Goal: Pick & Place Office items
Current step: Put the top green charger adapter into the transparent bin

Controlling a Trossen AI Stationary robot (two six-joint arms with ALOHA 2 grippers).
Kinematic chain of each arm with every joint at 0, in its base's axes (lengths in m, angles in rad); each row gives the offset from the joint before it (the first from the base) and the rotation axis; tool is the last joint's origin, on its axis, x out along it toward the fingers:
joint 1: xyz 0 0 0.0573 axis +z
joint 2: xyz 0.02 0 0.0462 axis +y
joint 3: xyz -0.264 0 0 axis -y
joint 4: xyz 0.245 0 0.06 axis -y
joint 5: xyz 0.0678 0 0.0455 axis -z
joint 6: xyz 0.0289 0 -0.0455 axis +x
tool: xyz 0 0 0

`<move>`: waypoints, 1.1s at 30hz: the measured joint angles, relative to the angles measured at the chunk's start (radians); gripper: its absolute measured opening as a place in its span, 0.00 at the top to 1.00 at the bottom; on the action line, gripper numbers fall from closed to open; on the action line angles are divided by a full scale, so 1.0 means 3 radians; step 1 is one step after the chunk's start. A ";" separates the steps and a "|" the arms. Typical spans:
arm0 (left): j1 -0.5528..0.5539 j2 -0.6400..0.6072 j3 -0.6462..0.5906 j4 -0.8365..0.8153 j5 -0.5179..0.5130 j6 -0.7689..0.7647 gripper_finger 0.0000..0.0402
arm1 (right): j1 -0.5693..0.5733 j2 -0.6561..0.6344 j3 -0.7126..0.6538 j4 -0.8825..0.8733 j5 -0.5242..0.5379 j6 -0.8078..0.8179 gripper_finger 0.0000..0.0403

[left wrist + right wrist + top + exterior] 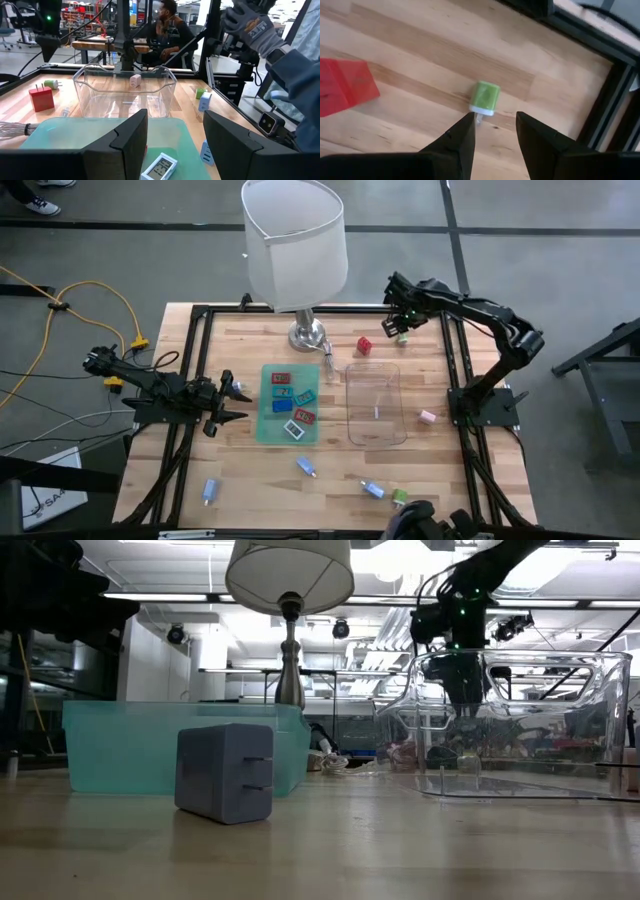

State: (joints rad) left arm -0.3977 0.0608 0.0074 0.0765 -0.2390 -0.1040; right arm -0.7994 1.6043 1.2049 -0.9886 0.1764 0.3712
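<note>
So the right end effector (494,131) is up at the far right corner of the worktop (250,345), hovering over the little green plug piece (484,98). The piece lies flat on the wood just past the fingertips, a bit off toward one finger, not touching either. Fingers are parted with a clear gap and hold nothing. A red block (344,86) sits nearby on the same boards. The left end effector (228,402) waits at the left side beside the green mat (268,425), fingers also apart and empty. The mat carries several flat pieces, with the clear tray (375,432) next to it.
</note>
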 joint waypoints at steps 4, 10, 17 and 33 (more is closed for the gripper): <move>0.0000 0.0000 0.0000 -0.0001 0.0000 0.0001 0.54 | -0.0007 0.0000 -0.0055 0.0034 -0.0004 0.0036 0.68; -0.0001 0.0000 0.0000 -0.0001 0.0000 0.0000 0.54 | -0.0085 -0.0001 -0.0201 0.0067 -0.0003 0.0060 0.68; 0.0000 0.0000 0.0000 -0.0001 0.0000 0.0001 0.54 | -0.0136 -0.0001 -0.0422 0.0328 -0.0023 0.0058 0.61; -0.0001 0.0000 0.0000 -0.0001 0.0000 0.0000 0.54 | -0.0135 -0.0001 -0.0461 0.0469 -0.0151 0.0235 0.54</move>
State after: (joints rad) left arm -0.3981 0.0608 0.0074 0.0761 -0.2390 -0.1040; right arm -0.8398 1.6039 1.0664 -0.8478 0.1310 0.4417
